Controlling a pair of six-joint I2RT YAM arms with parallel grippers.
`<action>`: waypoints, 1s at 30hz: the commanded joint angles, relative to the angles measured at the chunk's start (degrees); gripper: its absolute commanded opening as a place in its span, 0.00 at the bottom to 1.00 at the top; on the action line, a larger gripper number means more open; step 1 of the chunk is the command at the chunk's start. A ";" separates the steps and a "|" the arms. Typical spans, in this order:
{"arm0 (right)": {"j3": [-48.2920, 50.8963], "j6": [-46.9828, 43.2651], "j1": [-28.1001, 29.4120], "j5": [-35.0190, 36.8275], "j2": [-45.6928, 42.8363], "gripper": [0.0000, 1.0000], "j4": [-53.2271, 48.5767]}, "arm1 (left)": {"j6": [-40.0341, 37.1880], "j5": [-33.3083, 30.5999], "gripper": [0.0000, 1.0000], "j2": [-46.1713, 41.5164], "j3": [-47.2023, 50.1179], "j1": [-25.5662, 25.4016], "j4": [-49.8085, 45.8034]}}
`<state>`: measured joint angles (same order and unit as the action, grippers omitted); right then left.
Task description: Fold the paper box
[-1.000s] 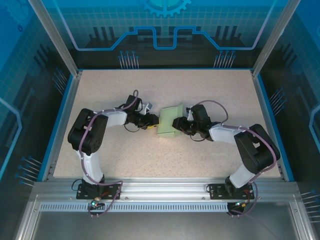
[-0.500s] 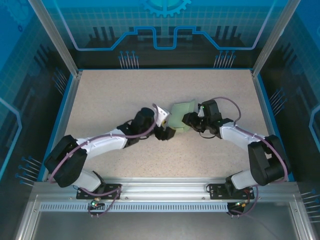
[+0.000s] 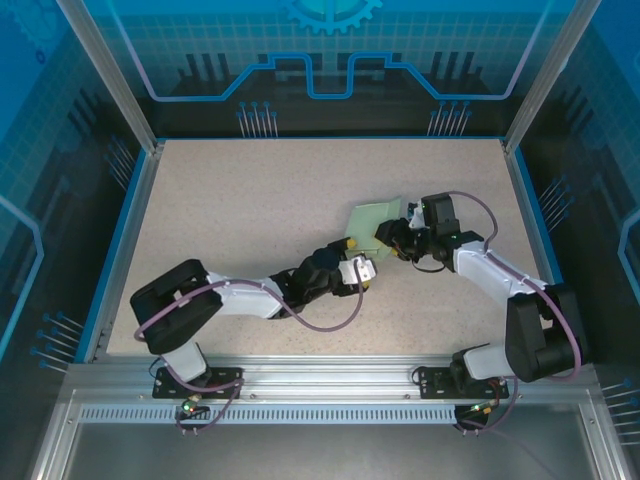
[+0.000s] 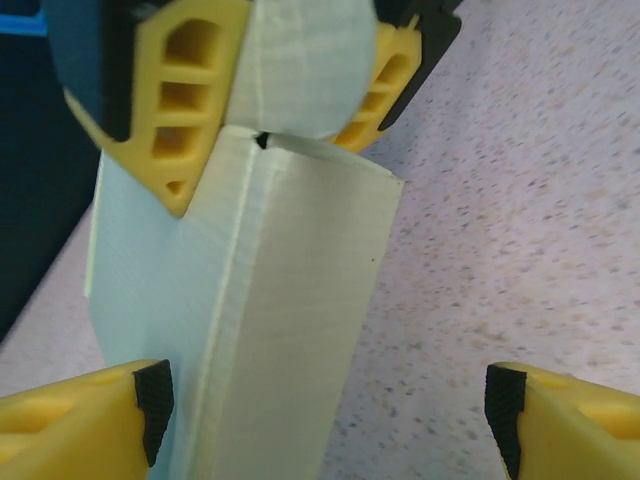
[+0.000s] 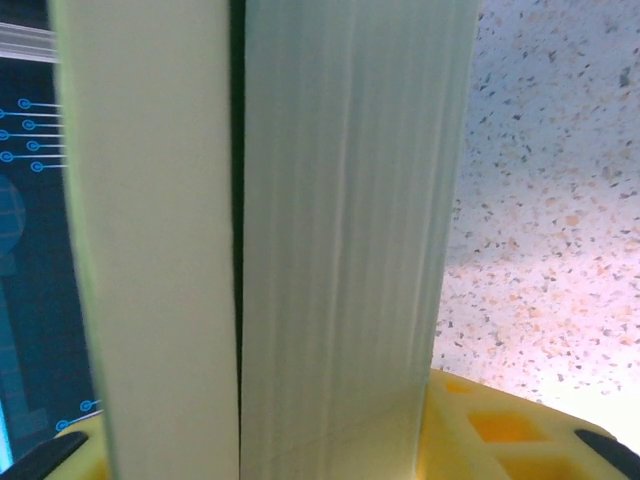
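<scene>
Mid-fold: the paper box (image 3: 372, 218) is held tilted in the air, right of the desk's (image 3: 250, 200) centre, with the right jaws clamped on its rounded end flap. The left jaws gape around its creased side; next they probably need to close and press that crease.

The counter (image 3: 250, 190) is pale and speckled like sand, with a thin blue edge (image 3: 330, 138) round it. Blue walls (image 3: 330, 55) with light line drawings stand far, left and right. Silver posts (image 3: 108, 75) rise at the far corners. A silver rail (image 3: 330, 376) lies along the near side.
</scene>
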<state>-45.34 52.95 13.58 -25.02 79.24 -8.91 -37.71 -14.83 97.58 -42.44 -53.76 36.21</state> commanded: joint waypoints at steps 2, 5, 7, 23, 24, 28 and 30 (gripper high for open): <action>-1.50 1.34 -0.93 -3.42 -0.96 0.44 -1.34 | -9.45 -8.23 0.83 3.39 -2.46 -1.15 9.58; -1.51 1.64 -0.92 -3.72 -0.95 0.44 -1.20 | -11.30 -10.39 0.80 4.75 -2.56 -1.26 12.26; -1.42 1.90 -0.87 -3.75 -0.99 0.44 -1.11 | -11.80 -11.08 0.77 5.14 -2.54 -1.26 13.24; -1.86 3.13 -0.88 -2.93 -1.65 0.52 -0.99 | -11.61 -11.36 0.41 4.60 1.23 -1.27 18.68; -2.00 3.13 -0.93 -2.87 -1.75 0.53 -1.09 | -11.39 -11.36 0.39 4.51 1.37 -1.27 18.81; -2.29 2.91 -1.02 -2.49 -2.35 0.60 -1.77 | -10.33 -11.19 0.37 4.36 2.25 -1.26 18.91; -2.55 2.40 -1.30 -2.19 -2.92 0.64 -2.48 | -9.47 -11.19 0.36 4.08 2.77 -1.19 18.90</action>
<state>-46.11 55.99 13.28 -27.35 78.00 -9.43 -49.39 -25.12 102.52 -40.66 -55.02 51.66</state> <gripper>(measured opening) 0.627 0.423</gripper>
